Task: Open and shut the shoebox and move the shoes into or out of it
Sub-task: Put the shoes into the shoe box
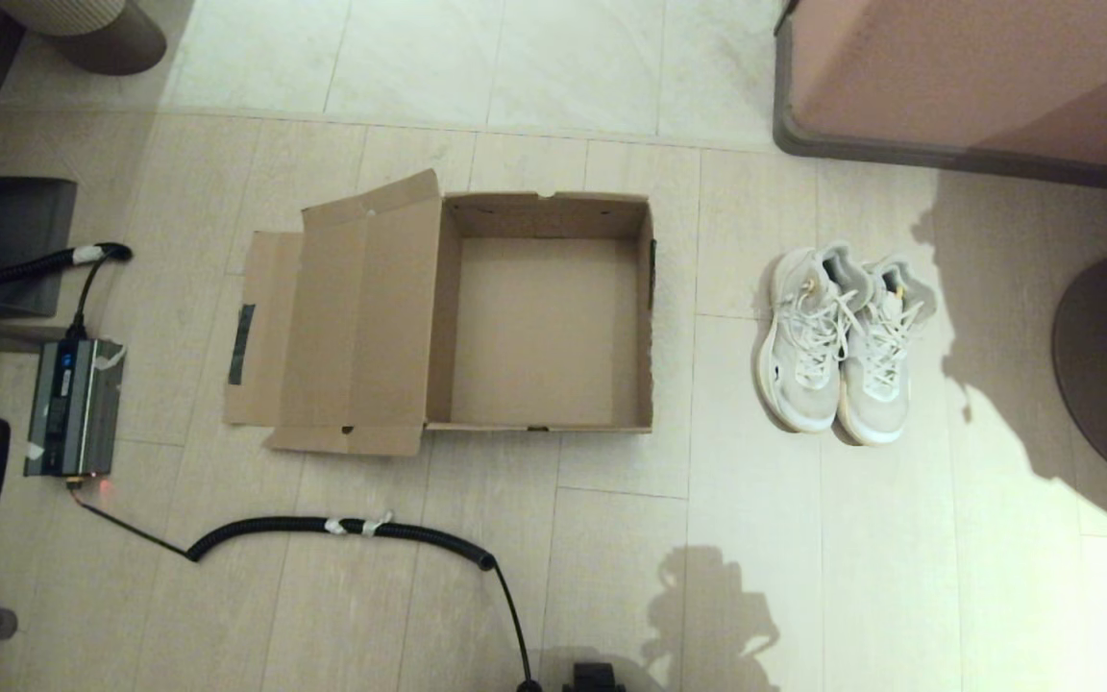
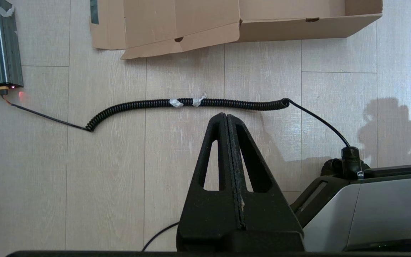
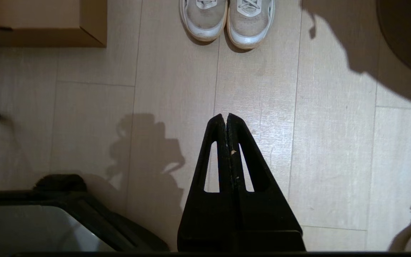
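**Box open, sneakers out on the floor**

The plain brown cardboard shoebox [image 1: 539, 312] sits on the pale tiled floor [image 1: 611, 577] with its hinged lid [image 1: 361, 317] thrown fully back towards the robot's left and lying flat, a dark tape strip [image 1: 241, 343] showing on the lid's outer edge flap. Looking inside, there's only the bare cardboard bottom, nothing in it. Off to the box's right, well apart from it, the pair of white lace-up sneakers [image 1: 842, 344] stands side by side on the floor, touching each other, toes pointing back towards the robot.

Both arms hang low near the robot's base. The left gripper [image 2: 226, 115] hovers above the floor with its black fingers pressed together, holding nothing; just beyond it a black coiled cable [image 2: 187, 103] with white tape wraps runs across the tiles to a grey box-shaped power unit [image 1: 73, 407] left of the lid. The right gripper [image 3: 226, 115] is likewise closed tight and empty, pointing towards the sneakers' toes.
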Controlling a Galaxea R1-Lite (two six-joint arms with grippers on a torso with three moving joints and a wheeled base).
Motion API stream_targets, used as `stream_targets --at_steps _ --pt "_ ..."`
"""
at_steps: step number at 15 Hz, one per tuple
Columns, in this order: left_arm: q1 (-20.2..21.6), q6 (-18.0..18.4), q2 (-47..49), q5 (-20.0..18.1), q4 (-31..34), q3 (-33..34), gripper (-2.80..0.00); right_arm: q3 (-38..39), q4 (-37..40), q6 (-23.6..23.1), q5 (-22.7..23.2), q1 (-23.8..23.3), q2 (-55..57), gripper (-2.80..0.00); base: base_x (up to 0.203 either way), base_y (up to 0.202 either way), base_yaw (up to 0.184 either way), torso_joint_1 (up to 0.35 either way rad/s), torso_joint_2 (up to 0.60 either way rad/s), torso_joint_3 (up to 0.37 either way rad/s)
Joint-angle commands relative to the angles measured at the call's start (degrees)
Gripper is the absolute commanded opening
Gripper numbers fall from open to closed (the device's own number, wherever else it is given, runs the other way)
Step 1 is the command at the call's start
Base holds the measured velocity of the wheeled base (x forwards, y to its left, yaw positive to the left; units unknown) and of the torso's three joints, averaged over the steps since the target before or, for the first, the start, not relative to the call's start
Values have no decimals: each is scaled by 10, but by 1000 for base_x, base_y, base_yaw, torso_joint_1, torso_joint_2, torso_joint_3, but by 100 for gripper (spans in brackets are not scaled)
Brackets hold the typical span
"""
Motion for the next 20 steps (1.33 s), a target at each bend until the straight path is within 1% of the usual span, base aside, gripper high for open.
stream_targets --at_steps 1,3,5,6,7,9,11,12,14,17,18,20 --pt "0 0 1 0 0 4 -280 -16 -1 -15 3 0 12 -280 0 0 0 0 0 0" --pt "0 1 1 0 0 4 -280 -68 -1 3 15 0 84 -280 0 0 0 0 0 0" --pt "0 0 1 0 0 4 -280 -146 0 54 39 1 240 -280 0 0 0 0 0 0" --pt "0 0 1 0 0 4 -280 -179 -2 80 51 1 326 0 0 0 0 0 0 0" --pt "0 0 1 0 0 4 -280 -215 -10 109 62 1 428 0 0 0 0 0 0 0" --pt "0 0 1 0 0 4 -280 -271 -67 149 71 1 622 0 0 0 0 0 0 0" --pt "1 0 1 0 0 4 -280 -329 -176 173 54 0 806 0 0 0 0 0 0 0" --pt "0 0 1 0 0 4 -280 -363 -238 178 42 -2 891 0 0 0 0 0 0 0" --pt "1 0 1 0 0 4 -280 -442 -347 171 26 -11 1027 0 0 0 0 0 0 0" --pt "0 0 1 0 0 4 -280 -558 -513 151 18 -24 1165 0 0 0 0 0 0 0" --pt "1 0 1 0 0 4 -280 -590 -550 138 17 -27 1197 0 0 0 0 0 0 0" --pt "0 0 1 0 0 4 -280 -645 -584 120 19 -36 1231 0 0 0 0 0 0 0"
